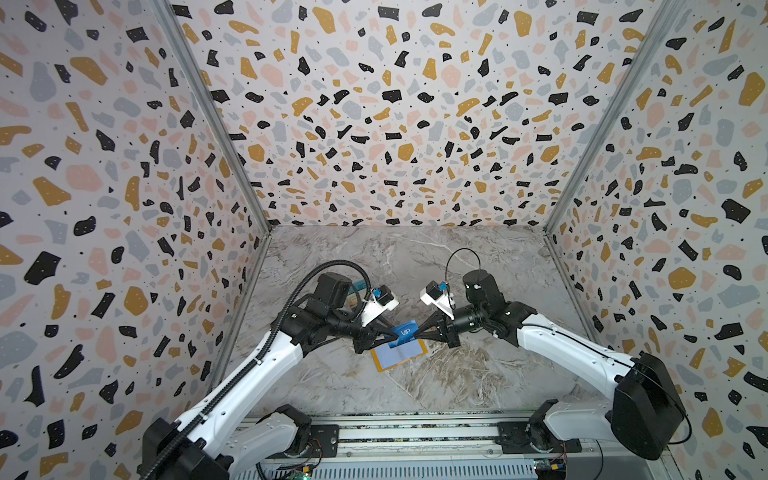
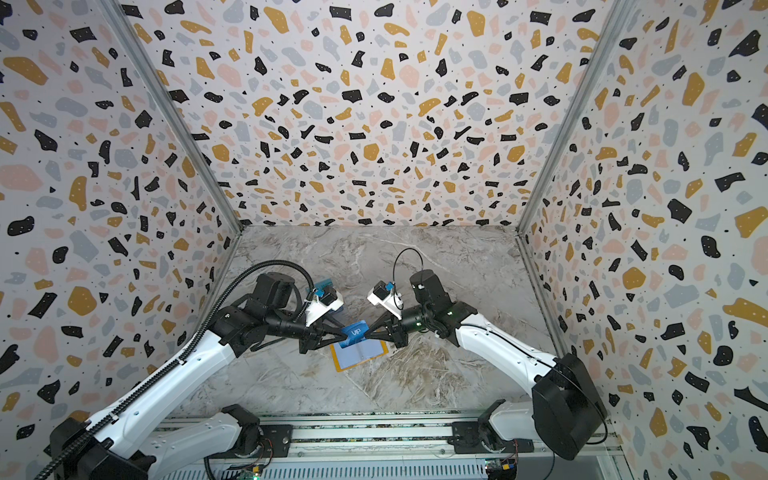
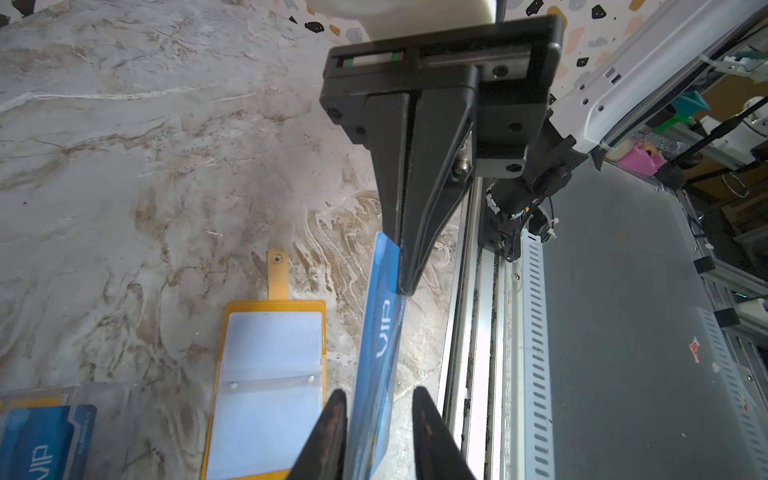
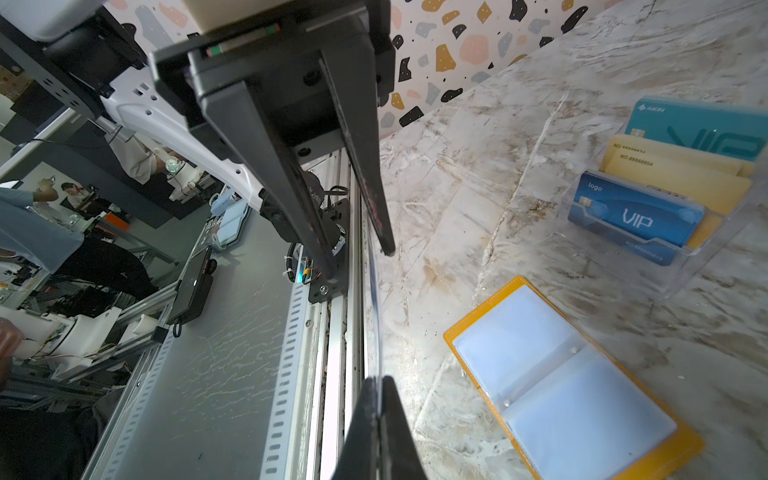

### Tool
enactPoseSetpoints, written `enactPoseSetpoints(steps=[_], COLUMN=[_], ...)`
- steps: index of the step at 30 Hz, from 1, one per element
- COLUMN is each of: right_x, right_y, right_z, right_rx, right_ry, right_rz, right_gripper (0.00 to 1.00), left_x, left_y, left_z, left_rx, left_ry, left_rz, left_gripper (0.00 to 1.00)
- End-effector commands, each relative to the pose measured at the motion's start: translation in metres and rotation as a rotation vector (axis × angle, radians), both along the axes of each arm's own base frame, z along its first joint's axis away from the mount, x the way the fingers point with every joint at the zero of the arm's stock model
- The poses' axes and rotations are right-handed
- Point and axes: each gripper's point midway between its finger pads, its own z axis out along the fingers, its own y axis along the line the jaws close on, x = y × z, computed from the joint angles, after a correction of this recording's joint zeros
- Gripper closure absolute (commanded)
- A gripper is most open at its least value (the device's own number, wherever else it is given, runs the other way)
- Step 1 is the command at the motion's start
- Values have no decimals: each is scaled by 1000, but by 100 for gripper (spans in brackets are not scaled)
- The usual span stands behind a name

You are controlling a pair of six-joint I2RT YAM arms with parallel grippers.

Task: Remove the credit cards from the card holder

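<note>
While in right end effector's (image 1: 417, 332) pinch, blue "VIP" card (image 1: 402, 335); left end effector (image 3: 379, 401) spread.

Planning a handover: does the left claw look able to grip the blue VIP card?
Probably yes: the blue VIP card juts free of the right claw, and the left claw stands open astride its free end.
</note>
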Motion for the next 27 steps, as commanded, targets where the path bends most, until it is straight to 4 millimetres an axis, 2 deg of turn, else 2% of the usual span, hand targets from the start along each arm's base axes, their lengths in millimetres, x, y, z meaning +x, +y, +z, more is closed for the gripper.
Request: enactPoseSetpoints(steps=[1, 12, 14, 17, 21, 27], right_x=[-3, 2, 7, 15, 30, 64], right_y=[3, 5, 4, -1, -11, -31], right_z=[12, 8, 5, 1, -2, -6], right_rx=[23, 11, -5, -24, -47, -99], right_ry=[-32, -40, -47, -62, -96, -169], right_rz=[36, 19, -14, -73, -189, -422], right_gripper=[100, 99, 75, 57, 41, 27], left_x=[-4, -2, 1, 12, 39, 81], left_y=[-4, -9, -8, -5, 9, 38], left_z=[12, 5, 2, -5, -16, -29], left_rx=[-30, -30, -17, 21, 112, 209], left_ry=[-6, 40, 34, 16, -14, -84], left_rz=[-46, -67, -54, -12, 82, 170], left_gripper=[76, 99, 100, 100, 100, 100])
